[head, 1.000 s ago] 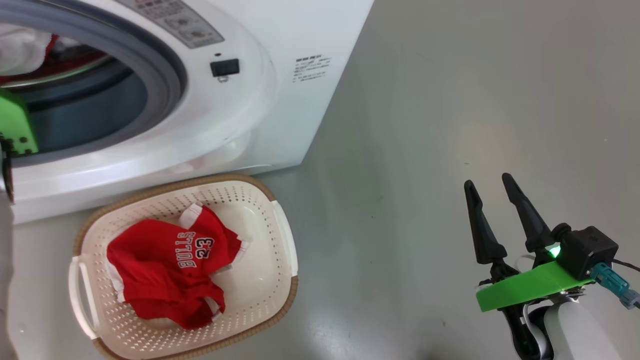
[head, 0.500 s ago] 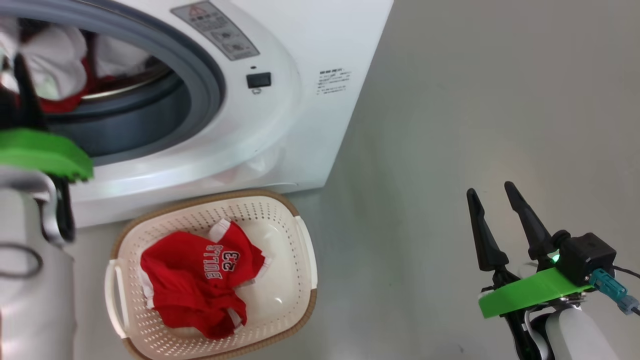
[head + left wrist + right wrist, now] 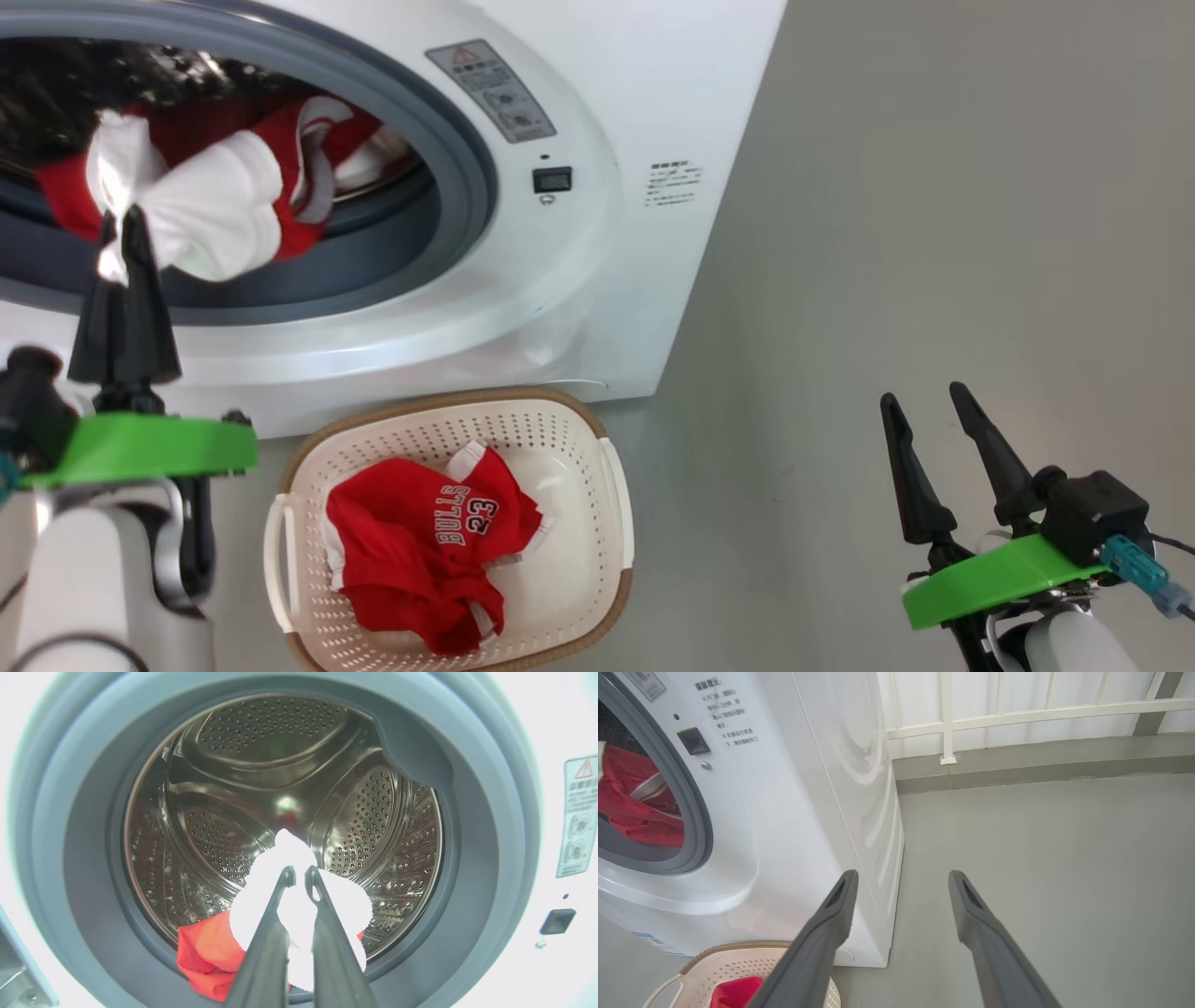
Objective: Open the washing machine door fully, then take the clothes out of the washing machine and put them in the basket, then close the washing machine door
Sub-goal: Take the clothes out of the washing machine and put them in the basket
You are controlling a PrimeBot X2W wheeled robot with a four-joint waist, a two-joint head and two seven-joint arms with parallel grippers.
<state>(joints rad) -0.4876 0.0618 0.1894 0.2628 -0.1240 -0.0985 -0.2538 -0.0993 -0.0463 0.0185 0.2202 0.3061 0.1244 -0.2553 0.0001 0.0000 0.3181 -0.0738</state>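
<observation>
In the head view, the left gripper (image 3: 126, 219) stood at the left of the frame, its fingers pressed together on a white-and-red garment (image 3: 219, 219) bunched at the mouth of the washing machine (image 3: 653, 75). More red cloth (image 3: 201, 126) showed behind it in the upper left; whether it was the same piece could not be told. In the left wrist view the two fingers rose from the bottom centre, tips almost meeting, pinching a white fold in front of the perforated steel drum (image 3: 261, 765), and a red part drooped across the grey rubber ring (image 3: 93, 882) at the lower left of the opening. At the bottom centre of the head view the basket (image 3: 569, 420) sat on the grey floor (image 3: 934, 187), just beside the machine's front, holding a crumpled red jersey (image 3: 420, 551) printed "BULLS 23". The right gripper (image 3: 922, 397) hung at the lower right, well apart from basket and machine, its fingers spread with nothing between them.
</observation>
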